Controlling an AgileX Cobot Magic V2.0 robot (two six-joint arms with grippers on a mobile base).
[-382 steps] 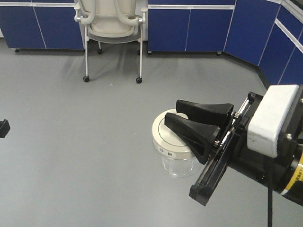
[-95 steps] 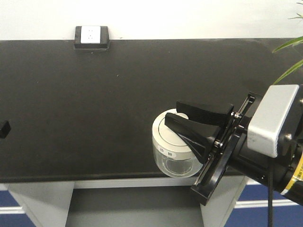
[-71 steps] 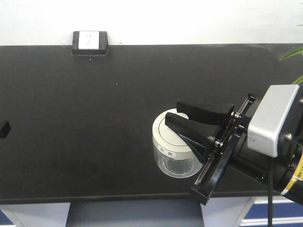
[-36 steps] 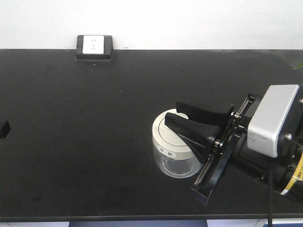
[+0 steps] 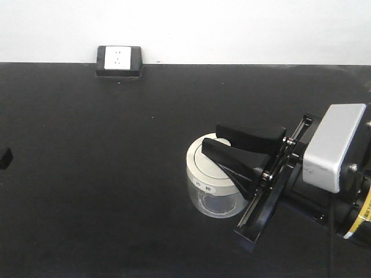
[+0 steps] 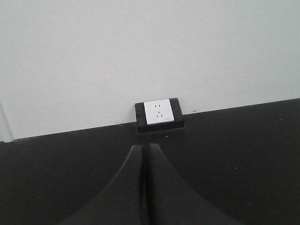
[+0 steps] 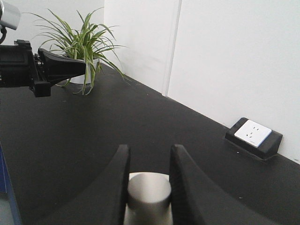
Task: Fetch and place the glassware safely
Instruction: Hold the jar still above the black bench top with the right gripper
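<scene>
The glassware is a small clear glass jar (image 5: pixel 217 204) under a wide cream-white lid (image 5: pixel 200 169). It hangs over the black countertop (image 5: pixel 87 174), right of centre in the front view. My right gripper (image 5: pixel 212 143) is shut on the lid's central knob (image 7: pixel 149 191), which sits tight between both fingers (image 7: pixel 123 161). The jar does not touch the counter. My left gripper (image 6: pixel 144 148) has its fingers pressed together with nothing between them. Only its tip (image 5: pixel 4 157) shows at the left edge of the front view.
A white socket in a black box (image 5: pixel 120 59) stands at the back of the counter against the white wall. A potted spider plant (image 7: pixel 77 44) stands at the counter's far end, behind the left arm (image 7: pixel 44 70).
The counter has drawn closer: its front edge has dropped out of the front view and black surface now fills it. The jar stays in my right gripper.
</scene>
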